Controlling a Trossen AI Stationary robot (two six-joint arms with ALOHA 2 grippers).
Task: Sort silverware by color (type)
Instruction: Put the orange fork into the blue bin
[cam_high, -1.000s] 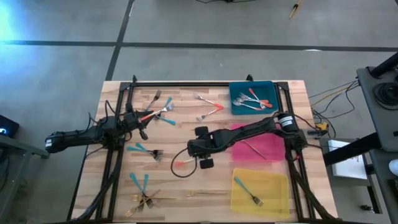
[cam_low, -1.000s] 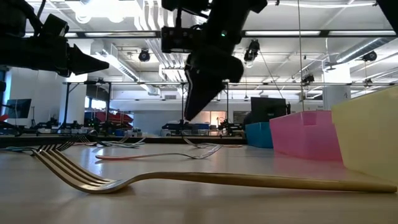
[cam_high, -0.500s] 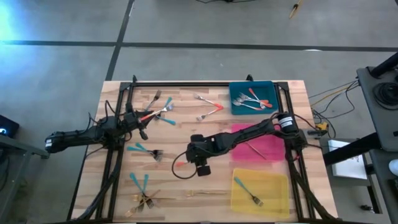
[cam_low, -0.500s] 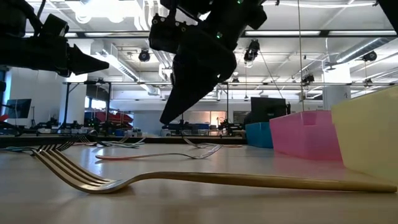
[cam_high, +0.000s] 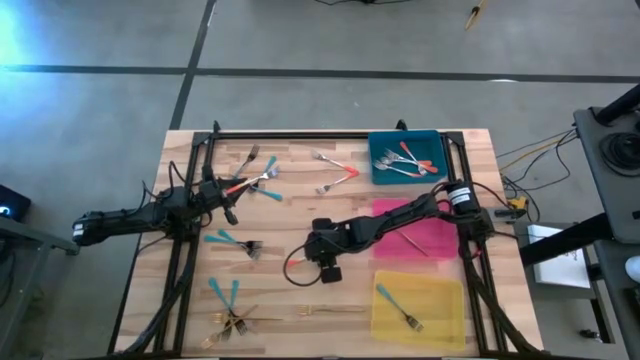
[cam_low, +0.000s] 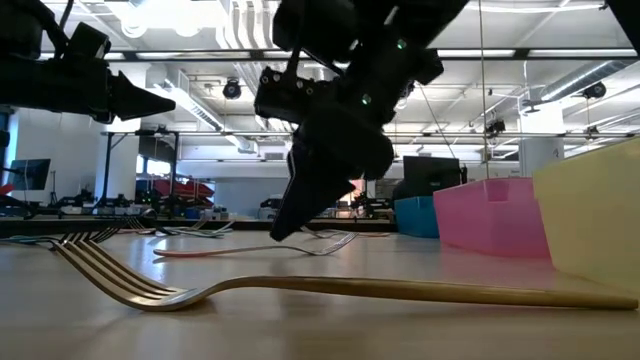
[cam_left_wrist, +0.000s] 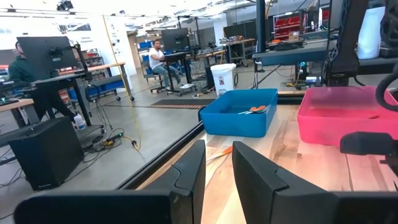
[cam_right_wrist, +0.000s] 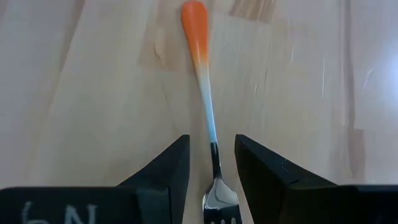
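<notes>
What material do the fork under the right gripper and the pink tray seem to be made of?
The fork: shiny metal at its neck and head, with a glossy handle fading from pale blue to orange, probably coated or plastic. The pink tray: looks like smooth matte plastic, evenly coloured.

right end effector (cam_right_wrist: 208, 163) lowered toward table, now straddling orange-handled fork (cam_right_wrist: 204, 93)

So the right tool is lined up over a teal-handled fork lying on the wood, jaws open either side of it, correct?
Not teal. The right wrist view shows an orange-handled fork lying on the wood, with the right tool open either side of it.
</notes>
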